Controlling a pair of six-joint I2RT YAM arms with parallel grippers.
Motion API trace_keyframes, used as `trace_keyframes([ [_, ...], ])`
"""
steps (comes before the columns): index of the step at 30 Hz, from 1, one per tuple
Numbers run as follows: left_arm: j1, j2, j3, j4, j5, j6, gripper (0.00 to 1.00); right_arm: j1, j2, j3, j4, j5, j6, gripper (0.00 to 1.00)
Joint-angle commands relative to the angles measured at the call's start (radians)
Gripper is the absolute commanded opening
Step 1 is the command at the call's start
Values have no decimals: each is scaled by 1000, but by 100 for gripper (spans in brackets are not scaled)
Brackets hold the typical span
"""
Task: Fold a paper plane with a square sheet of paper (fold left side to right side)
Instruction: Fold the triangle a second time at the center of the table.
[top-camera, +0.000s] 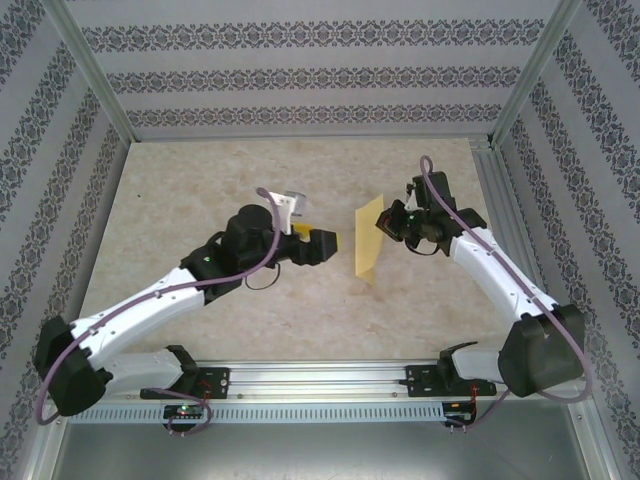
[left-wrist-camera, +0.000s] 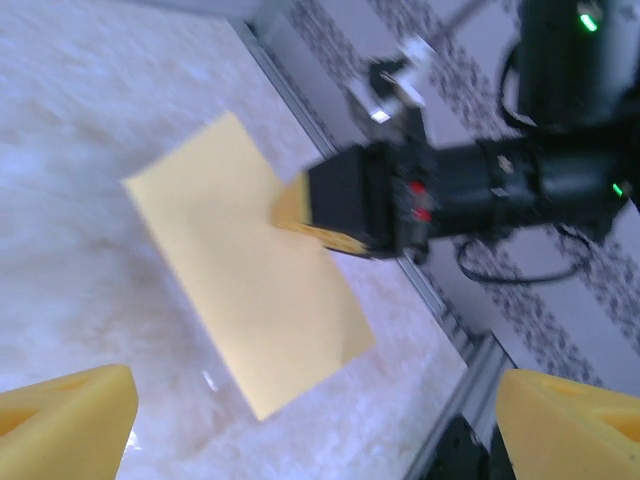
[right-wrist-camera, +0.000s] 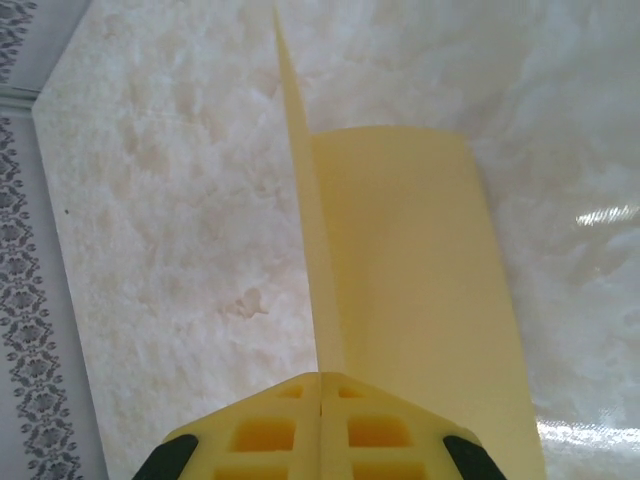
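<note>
The square sheet of paper (top-camera: 368, 242) is yellow-orange and doubled over, held up off the marble table by one edge. My right gripper (top-camera: 393, 222) is shut on that edge. In the right wrist view its yellow fingers (right-wrist-camera: 322, 385) meet on the paper (right-wrist-camera: 410, 280); one layer stands edge-on and the other curves away to the right. My left gripper (top-camera: 328, 243) hovers just left of the sheet, open and holding nothing. In the left wrist view its gripper (left-wrist-camera: 318, 425) has its tips far apart, with the paper (left-wrist-camera: 250, 290) beyond them and the right gripper (left-wrist-camera: 292, 208) pinching its far side.
The marble table (top-camera: 200, 190) spreads to the left and back. An aluminium frame rail (top-camera: 495, 190) runs along the right edge, close behind the right arm, also seen as the rail (left-wrist-camera: 455, 325). Patterned walls enclose the table on three sides.
</note>
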Motion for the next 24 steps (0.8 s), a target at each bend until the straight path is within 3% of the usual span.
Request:
trace_keyframes([
  [1,63,-59,-3,-131,-114,15,95,23,-29,32,-73,48,-62,0],
  [6,127,-118,-76,-138,-126,-4,98,119,45,10,7,88,-1,0],
  [12,143,-128,-158,-107,-85,24,98,216,214,55,96,169,10,0],
  [24,141,-89,-247,-39,-25,102,94,261,403,109,231,162,21,0],
])
